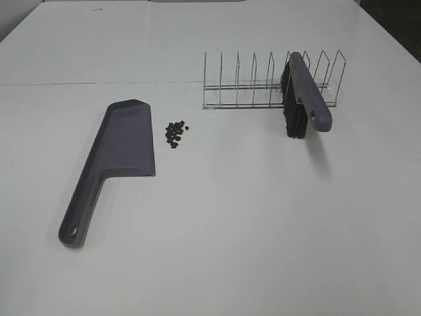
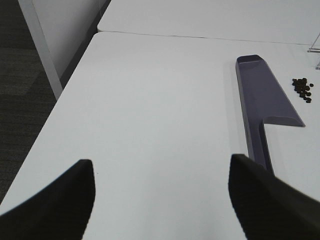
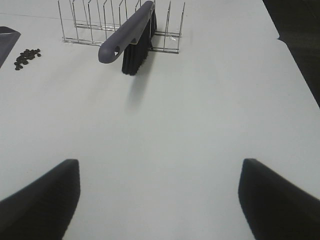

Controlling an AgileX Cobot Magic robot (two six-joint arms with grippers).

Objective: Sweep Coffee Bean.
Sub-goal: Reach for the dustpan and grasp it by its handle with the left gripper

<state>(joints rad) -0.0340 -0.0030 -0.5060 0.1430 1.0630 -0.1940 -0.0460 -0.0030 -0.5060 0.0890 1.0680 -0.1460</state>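
Observation:
A small pile of dark coffee beans (image 1: 175,133) lies on the white table just right of the purple-grey dustpan (image 1: 117,153). The beans (image 2: 302,89) and dustpan (image 2: 265,102) also show in the left wrist view, and the beans (image 3: 27,57) in the right wrist view. A purple-handled brush (image 1: 301,92) with black bristles stands in the wire rack (image 1: 263,82); it shows in the right wrist view too (image 3: 131,35). My left gripper (image 2: 162,197) is open and empty, short of the dustpan handle. My right gripper (image 3: 160,197) is open and empty, well short of the brush. Neither gripper shows in the exterior view.
The wire rack (image 3: 90,20) stands at the back right of the table. The table's left edge (image 2: 60,107) drops to a dark floor, and its right edge (image 3: 295,60) does too. A seam (image 1: 99,83) runs across the table behind the dustpan.

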